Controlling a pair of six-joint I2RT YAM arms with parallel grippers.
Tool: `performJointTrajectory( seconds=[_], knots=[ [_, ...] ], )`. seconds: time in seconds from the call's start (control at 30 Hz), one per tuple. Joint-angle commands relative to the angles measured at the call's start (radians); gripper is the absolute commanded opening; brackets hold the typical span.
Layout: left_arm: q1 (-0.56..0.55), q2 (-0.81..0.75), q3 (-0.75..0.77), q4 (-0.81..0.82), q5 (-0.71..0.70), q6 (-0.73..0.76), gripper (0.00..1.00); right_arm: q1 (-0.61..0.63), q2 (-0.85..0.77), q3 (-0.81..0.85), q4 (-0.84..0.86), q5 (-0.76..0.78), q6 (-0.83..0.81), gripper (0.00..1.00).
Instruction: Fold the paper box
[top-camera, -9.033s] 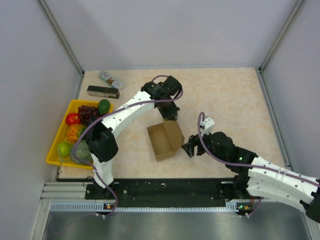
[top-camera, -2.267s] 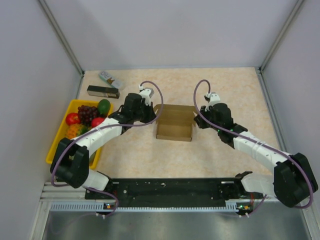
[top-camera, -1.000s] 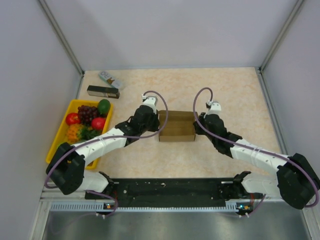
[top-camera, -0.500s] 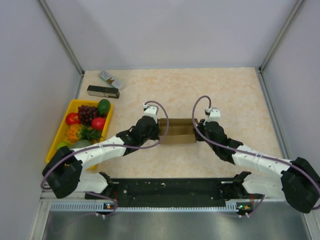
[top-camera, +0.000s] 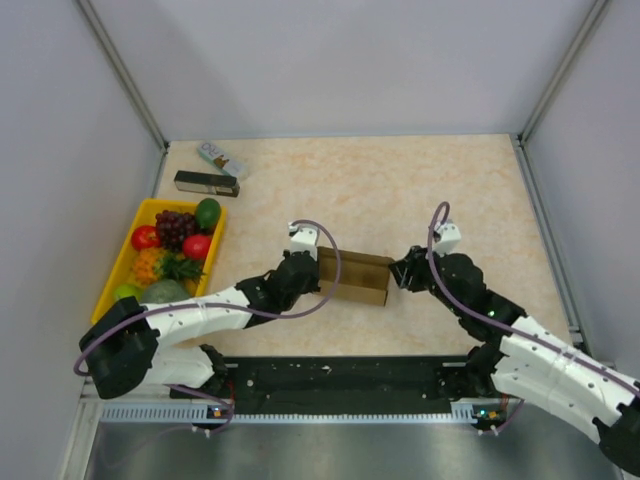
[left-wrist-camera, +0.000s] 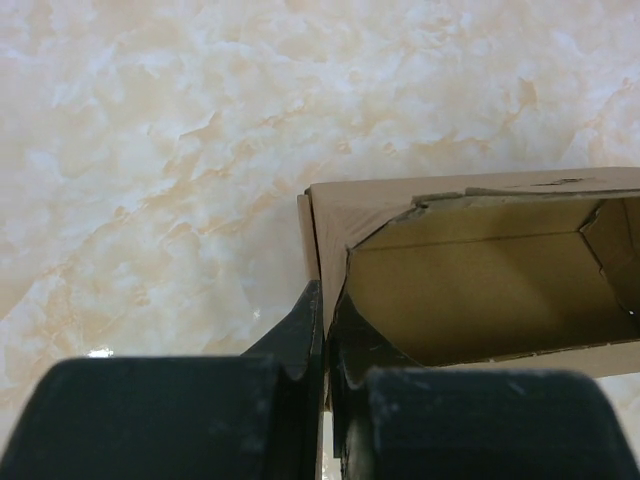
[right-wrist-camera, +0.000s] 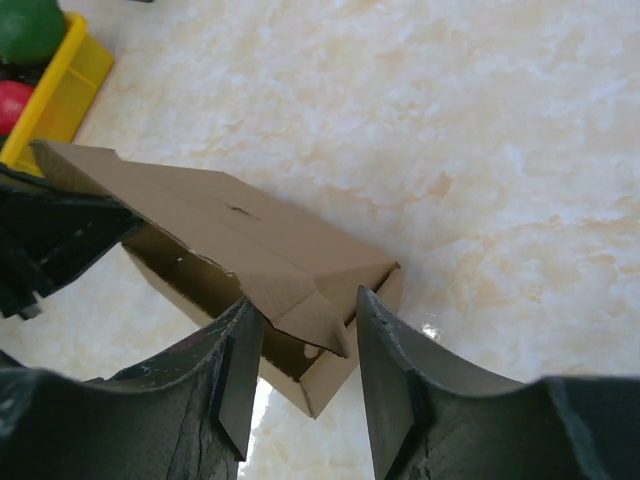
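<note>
The paper box (top-camera: 352, 277) is a brown open carton lying on its side on the marbled table, its opening toward the arms. My left gripper (top-camera: 318, 272) is shut on the box's left end wall; in the left wrist view the fingers (left-wrist-camera: 300, 335) pinch that cardboard edge of the box (left-wrist-camera: 470, 290), one inside and one outside. At the box's right end my right gripper (top-camera: 401, 275) stands open. In the right wrist view the pointed end flap of the box (right-wrist-camera: 230, 215) sits between the spread jaws of the gripper (right-wrist-camera: 305, 300) without being pressed.
A yellow tray (top-camera: 110, 290) of fruit stands at the left, its corner (right-wrist-camera: 70, 75) also in the right wrist view. A slim black box (top-camera: 206, 183) and a small white packet (top-camera: 221, 157) lie at the back left. Grey walls enclose the table.
Both arms have drawn the box toward the near edge. The right gripper, shut on the box's right end before, has opened and let go. The left gripper keeps its grip.
</note>
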Motion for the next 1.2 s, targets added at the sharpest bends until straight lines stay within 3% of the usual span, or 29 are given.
performJointTrajectory(
  seconds=[0.0, 0.13, 0.33, 0.53, 0.57, 0.7, 0.97, 1.1, 1.13, 1.17],
  knots=[
    [-0.040, -0.013, -0.038, -0.016, -0.081, 0.003, 0.00, 0.008, -0.129, 0.025, -0.134, -0.074, 0.026, 0.43],
    [-0.070, -0.005, -0.039, -0.024, -0.128, -0.001, 0.00, 0.008, -0.180, 0.107, -0.224, -0.087, 0.104, 0.50],
    [-0.100, 0.003, -0.047, -0.021, -0.177, -0.011, 0.00, 0.009, 0.108, 0.342, -0.166, -0.305, 0.268, 0.58],
    [-0.123, 0.001, -0.067, -0.008, -0.231, -0.015, 0.00, 0.006, 0.220, 0.424, -0.076, -0.265, 0.347, 0.56],
    [-0.123, -0.002, -0.071, -0.005, -0.239, -0.017, 0.00, 0.006, 0.243, 0.419, -0.051, -0.309, 0.365, 0.55],
    [-0.136, -0.005, -0.093, 0.035, -0.262, -0.028, 0.00, 0.006, 0.361, 0.278, 0.313, -0.401, 0.518, 0.47],
    [-0.174, -0.002, -0.117, 0.059, -0.312, -0.032, 0.03, 0.009, 0.444, 0.115, 0.541, -0.411, 0.640, 0.40],
    [-0.189, -0.025, -0.137, 0.029, -0.312, -0.061, 0.15, 0.011, 0.469, 0.042, 0.656, -0.414, 0.675, 0.39],
    [-0.195, -0.033, -0.142, 0.021, -0.309, -0.067, 0.26, 0.012, 0.475, 0.017, 0.679, -0.417, 0.683, 0.38],
    [-0.198, -0.048, -0.146, 0.013, -0.300, -0.074, 0.30, 0.024, 0.496, 0.006, 0.723, -0.414, 0.686, 0.38]
  ],
)
